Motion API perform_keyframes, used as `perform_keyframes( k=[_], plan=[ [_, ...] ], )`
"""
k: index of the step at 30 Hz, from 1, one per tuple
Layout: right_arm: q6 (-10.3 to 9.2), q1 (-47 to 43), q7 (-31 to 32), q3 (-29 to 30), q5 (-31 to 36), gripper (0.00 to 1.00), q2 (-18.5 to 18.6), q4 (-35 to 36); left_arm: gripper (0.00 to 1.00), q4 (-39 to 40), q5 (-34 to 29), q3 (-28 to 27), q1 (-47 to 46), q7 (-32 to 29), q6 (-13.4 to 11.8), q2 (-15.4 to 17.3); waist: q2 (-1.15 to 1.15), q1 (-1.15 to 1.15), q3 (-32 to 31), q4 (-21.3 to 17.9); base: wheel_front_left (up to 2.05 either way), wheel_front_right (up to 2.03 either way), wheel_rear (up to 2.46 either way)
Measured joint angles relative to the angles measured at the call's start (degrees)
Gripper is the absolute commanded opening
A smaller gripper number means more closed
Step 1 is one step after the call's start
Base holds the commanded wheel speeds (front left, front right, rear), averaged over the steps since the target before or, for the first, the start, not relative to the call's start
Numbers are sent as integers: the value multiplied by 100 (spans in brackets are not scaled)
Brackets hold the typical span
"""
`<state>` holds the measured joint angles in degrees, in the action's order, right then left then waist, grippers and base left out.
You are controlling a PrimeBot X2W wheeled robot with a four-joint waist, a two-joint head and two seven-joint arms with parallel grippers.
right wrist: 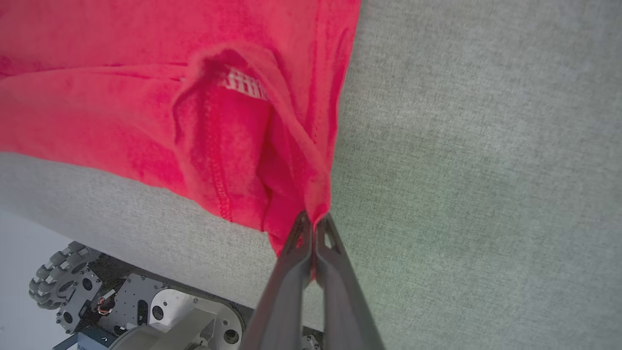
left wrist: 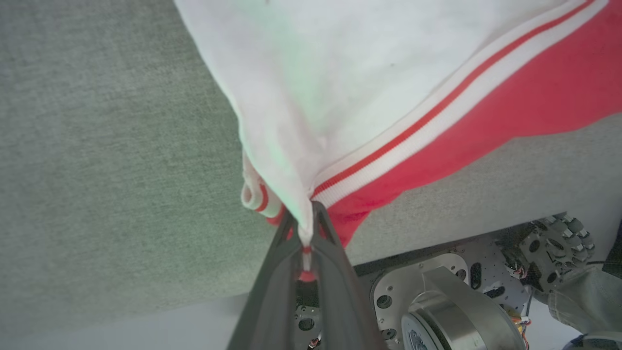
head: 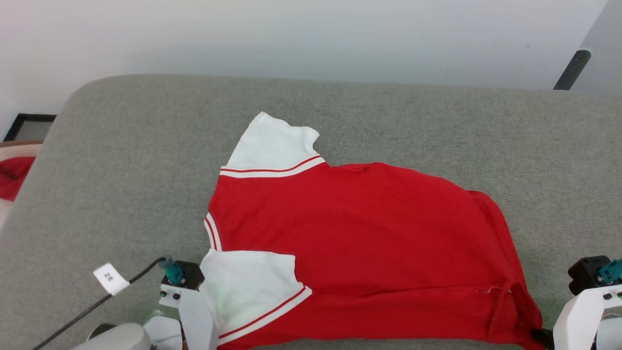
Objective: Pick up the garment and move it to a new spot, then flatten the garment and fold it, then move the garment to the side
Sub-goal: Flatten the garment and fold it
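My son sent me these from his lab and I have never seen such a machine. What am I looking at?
It is a wheeled robot with two arms, each ending in a two-fingered gripper. The head view looks down from its head at a grey padded surface. The two wrist views look along each gripper's fingers. On the surface lies the garment, a red jersey with white sleeves. The left gripper is shut on the near white sleeve by its striped trim; the right gripper is shut on a red hem corner. A small red cloth sits at the far left. The metal and wheels below are the robot's base.
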<state>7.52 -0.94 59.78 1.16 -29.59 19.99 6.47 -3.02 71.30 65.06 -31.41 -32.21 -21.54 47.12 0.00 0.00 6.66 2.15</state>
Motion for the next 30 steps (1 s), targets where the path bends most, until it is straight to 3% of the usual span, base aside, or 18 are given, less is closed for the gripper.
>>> perform_keyframes(
  k=[1, 3, 4, 5, 6, 7, 21, 25, 30],
  plan=[
    [0, -12, 0, -1, 2, 0, -9, -1, 22, -51, 0, -1, 8, 41, 32, -15, 0, 0, -5, -5, 0, 0, 0],
    [0, -65, -3, 4, 13, 14, -42, 0, 48, -122, 0, -19, 9, 99, 54, -35, 0, 0, -11, -11, 0, 0, 0],
    [0, -73, -4, 2, 20, 34, -51, 3, 66, -141, 0, -21, 10, 108, 87, -44, 0, 0, -15, -12, 0, 0, 0],
    [0, -73, -35, 4, 38, 70, -52, 21, 85, -147, 0, -26, 10, 153, 97, -51, 0, 0, -19, -13, 0, 0, 0],
    [0, -72, -35, 13, 57, 96, -51, 34, 96, -153, -2, -40, 10, 172, 132, -52, 0, 0, -22, -14, 0, 0, 0],
    [0, -72, -34, 18, 77, 99, -54, 44, 100, -162, -11, -45, 10, 202, 140, -49, 0, 0, -25, -17, 0, 0, 0],
    [0, -149, -196, 266, 191, 100, -299, 641, 100, 212, -35, -259, -71, 313, 60, 245, 0, 0, 26, -67, 0, 0, 0],
    [-1, -160, -679, 261, 246, 100, -377, 937, 100, 369, -149, -530, -404, 541, 91, 417, 0, 0, 112, -98, 0, 0, 0],
    [-1, 69, -1758, 41, 493, 100, -315, 1133, 100, 364, -512, -839, -965, 939, 230, 506, 0, 0, 241, -206, 0, 0, 0]
  ],
)
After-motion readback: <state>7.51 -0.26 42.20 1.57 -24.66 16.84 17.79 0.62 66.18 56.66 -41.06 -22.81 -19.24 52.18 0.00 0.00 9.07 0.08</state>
